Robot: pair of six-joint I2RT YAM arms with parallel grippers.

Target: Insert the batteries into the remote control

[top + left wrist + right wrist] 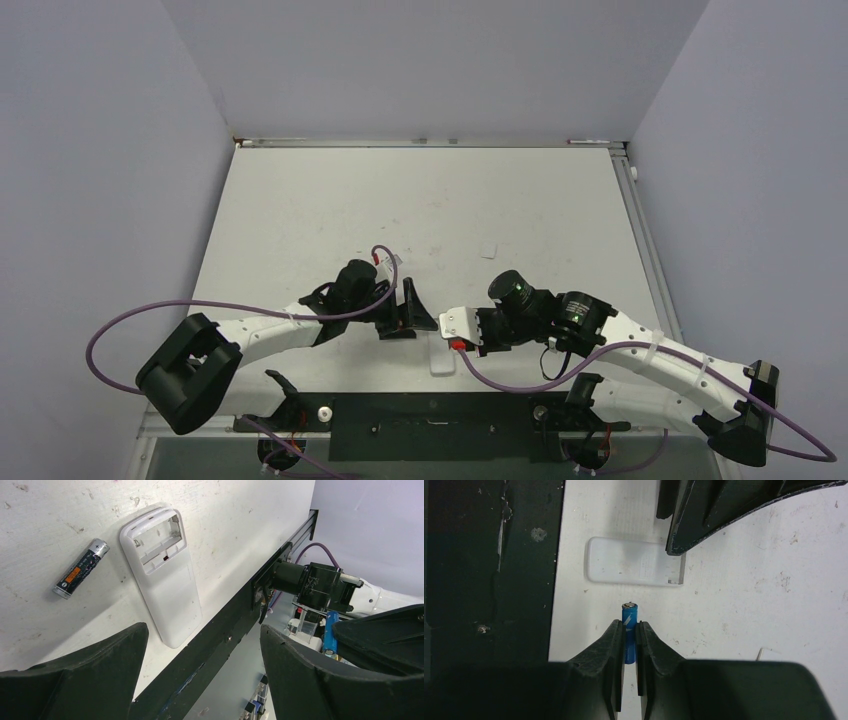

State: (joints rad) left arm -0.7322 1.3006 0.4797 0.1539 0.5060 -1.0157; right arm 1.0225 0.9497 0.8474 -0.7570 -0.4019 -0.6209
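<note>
Scuffed white surface (400,200), grey walls (420,60). On it the remote control (162,575) lies back up near the front edge, battery bay (157,537) open, with the dark battery (80,568) just beside it, not touching. The right gripper (629,630) pinches the blue battery (629,616). The left gripper (202,632) is spread wide above the remote.

I work in a robotics lab cell, not a home. My scuffed white table (420,200) fills the middle of the top view, boxed by bare lilac-grey walls (430,60) along the upper frame, with a black mounting plate (430,425) and purple cables (190,303) at the bottom.
</note>
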